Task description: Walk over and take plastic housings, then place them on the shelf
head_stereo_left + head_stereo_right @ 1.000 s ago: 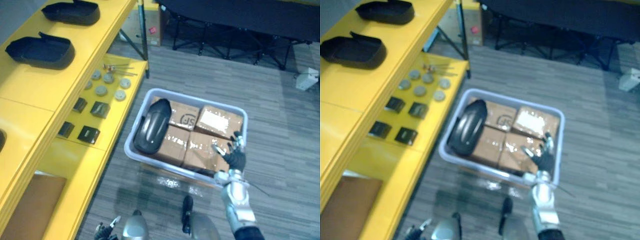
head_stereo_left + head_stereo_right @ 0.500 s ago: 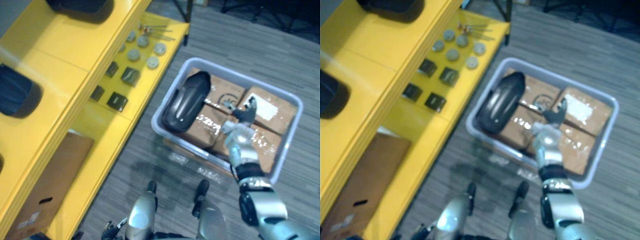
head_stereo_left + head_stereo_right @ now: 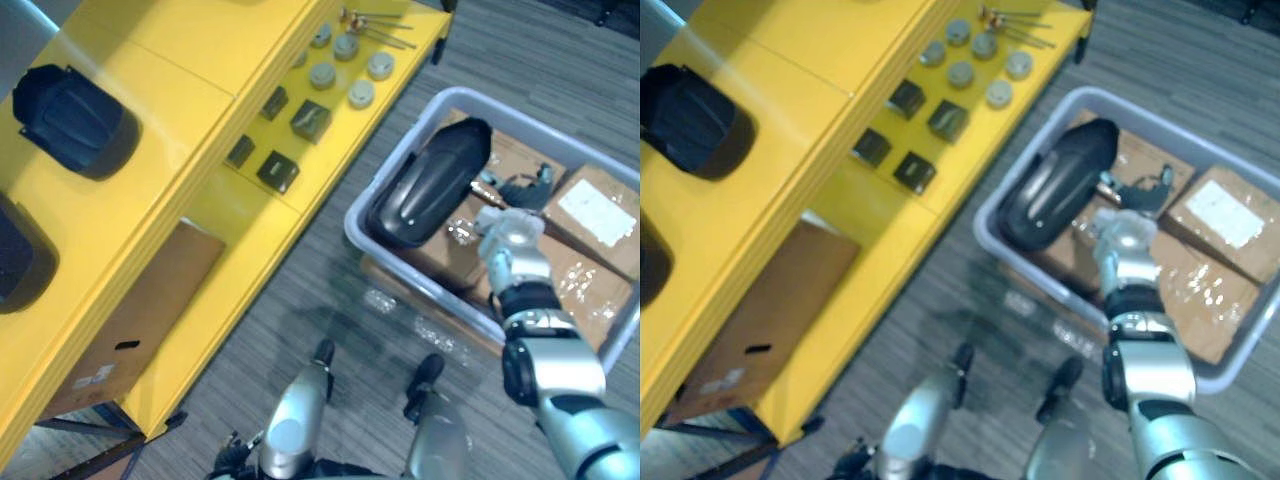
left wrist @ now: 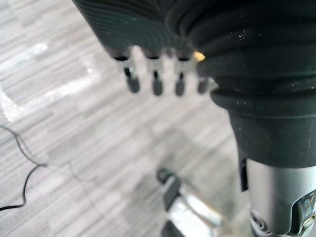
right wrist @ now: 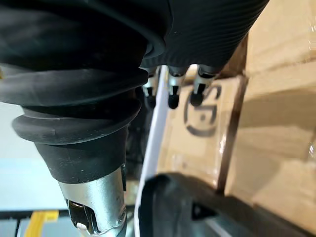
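Note:
A black plastic housing (image 3: 430,185) lies tilted at the near-shelf end of the grey bin (image 3: 400,270), on top of cardboard boxes (image 3: 595,210). My right hand (image 3: 520,192) is over the boxes just beside the housing's upper end, fingers spread and open, holding nothing. The right wrist view has the housing (image 5: 197,207), the bin's pale rim (image 5: 153,133) and a box (image 5: 276,123) past the fingers. Two more black housings (image 3: 75,120) (image 3: 15,255) rest on the top of the yellow shelf (image 3: 200,110). My left hand (image 4: 148,24) hangs over the floor with relaxed fingers (image 4: 155,81).
The lower yellow shelf carries grey discs (image 3: 345,70), small black blocks (image 3: 310,120) and thin metal rods (image 3: 385,17). A flat cardboard box (image 3: 130,320) sits under the shelf. Grey striped floor runs between the shelf and the bin.
The camera has swung, so shelf and bin sit differently in view. My right hand has moved across the boxes to right beside the housing in the bin.

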Controlling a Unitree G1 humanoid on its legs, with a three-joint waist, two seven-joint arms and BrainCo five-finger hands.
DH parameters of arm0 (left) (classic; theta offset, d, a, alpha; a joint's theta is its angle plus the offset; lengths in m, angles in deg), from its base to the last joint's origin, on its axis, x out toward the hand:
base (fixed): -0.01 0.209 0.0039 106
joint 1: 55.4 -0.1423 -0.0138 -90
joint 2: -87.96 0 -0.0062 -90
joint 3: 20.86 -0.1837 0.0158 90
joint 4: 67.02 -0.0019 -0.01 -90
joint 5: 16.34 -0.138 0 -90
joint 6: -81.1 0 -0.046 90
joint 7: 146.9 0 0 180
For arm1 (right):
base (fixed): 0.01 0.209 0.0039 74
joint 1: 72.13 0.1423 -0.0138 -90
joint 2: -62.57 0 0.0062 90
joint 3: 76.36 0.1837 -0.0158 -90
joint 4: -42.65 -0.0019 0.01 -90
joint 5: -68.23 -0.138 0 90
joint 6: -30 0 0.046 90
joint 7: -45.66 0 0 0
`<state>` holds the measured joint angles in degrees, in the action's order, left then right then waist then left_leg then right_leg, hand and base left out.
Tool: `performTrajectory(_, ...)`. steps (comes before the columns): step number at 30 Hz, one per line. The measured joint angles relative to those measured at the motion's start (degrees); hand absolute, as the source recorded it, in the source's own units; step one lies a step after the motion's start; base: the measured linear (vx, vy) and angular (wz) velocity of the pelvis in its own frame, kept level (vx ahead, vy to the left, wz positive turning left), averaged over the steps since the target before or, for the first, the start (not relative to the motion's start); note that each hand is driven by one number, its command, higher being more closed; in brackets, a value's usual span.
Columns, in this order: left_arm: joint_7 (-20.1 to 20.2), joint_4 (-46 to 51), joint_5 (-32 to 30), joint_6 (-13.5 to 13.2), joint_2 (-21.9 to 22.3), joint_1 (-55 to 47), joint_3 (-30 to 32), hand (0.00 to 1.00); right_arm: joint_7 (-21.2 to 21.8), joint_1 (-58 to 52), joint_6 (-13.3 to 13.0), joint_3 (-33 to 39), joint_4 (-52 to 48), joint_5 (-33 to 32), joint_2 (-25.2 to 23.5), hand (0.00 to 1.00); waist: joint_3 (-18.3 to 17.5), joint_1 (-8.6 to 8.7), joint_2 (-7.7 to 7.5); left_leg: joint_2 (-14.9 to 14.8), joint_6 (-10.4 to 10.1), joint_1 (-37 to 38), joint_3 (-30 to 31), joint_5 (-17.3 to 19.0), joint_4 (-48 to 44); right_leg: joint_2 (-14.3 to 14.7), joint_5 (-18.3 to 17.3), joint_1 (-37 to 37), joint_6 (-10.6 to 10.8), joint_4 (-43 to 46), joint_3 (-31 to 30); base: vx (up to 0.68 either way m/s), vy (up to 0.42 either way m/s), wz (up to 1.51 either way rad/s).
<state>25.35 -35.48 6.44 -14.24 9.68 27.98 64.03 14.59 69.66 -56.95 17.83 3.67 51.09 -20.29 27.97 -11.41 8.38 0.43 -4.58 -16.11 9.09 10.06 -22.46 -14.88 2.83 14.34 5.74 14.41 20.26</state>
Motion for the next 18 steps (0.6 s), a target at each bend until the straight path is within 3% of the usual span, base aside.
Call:
performTrajectory(4,-0.01,-0.82,2.03,0.01,0.03,0.28,-0.61,0.00,1.85,0.99,3.85,-2.32,2.00,0.74,-0.07,0.00,-0.05,-0.44,0.09,-0.06,-0.05,-0.09,-0.16,-0.09,0.08,0.01,0.02,0.41,0.00,0.05,-0.14,0.00,0.000,0.00)
performTrajectory(7,-0.02,-1.08,2.15,-0.03,-0.02,0.46,-0.77,0.00,2.38,1.47,5.14,-3.30,3.36,2.23,-0.08,0.00,0.00,-0.55,0.24,-0.07,-0.07,-0.21,-0.16,-0.11,0.09,0.03,0.02,0.56,0.00,0.05,-0.14,0.00,0.000,0.00)
performTrajectory(10,0.01,-1.19,2.79,-0.07,0.04,0.69,-2.35,0.00,2.14,3.90,7.28,-3.92,5.53,2.60,0.77,0.00,0.19,-0.78,1.25,-0.07,-0.06,-0.53,-0.12,-0.12,0.04,0.00,0.02,0.79,0.00,0.04,-0.09,0.00,0.000,0.00)
performTrajectory(14,0.01,-2.02,4.39,-0.03,0.48,1.92,-3.78,0.00,2.16,5.96,9.78,-5.01,7.01,4.58,4.42,0.00,-0.01,-2.41,2.78,-0.12,-0.23,-1.81,0.26,-0.79,0.16,0.00,0.03,2.00,-0.11,0.43,0.22,-0.01,-0.004,0.03)
performTrajectory(15,0.02,-2.30,4.44,-0.08,0.46,2.07,-4.27,0.00,2.15,6.26,10.17,-5.57,7.28,4.63,4.89,1.00,-0.08,-2.71,2.87,-0.13,-0.32,-2.01,0.32,-0.91,0.30,-0.04,-0.05,2.45,-0.23,0.76,0.20,-0.02,-0.010,0.04)
performTrajectory(18,0.14,-2.37,5.51,-0.06,0.35,2.12,-4.73,0.00,2.14,7.36,11.91,-6.31,8.43,5.20,5.68,1.00,-0.09,-3.07,2.90,-0.03,-0.41,-2.06,0.52,-1.49,1.02,-0.27,-0.13,2.80,-0.34,1.10,0.33,-0.02,-0.005,0.03)
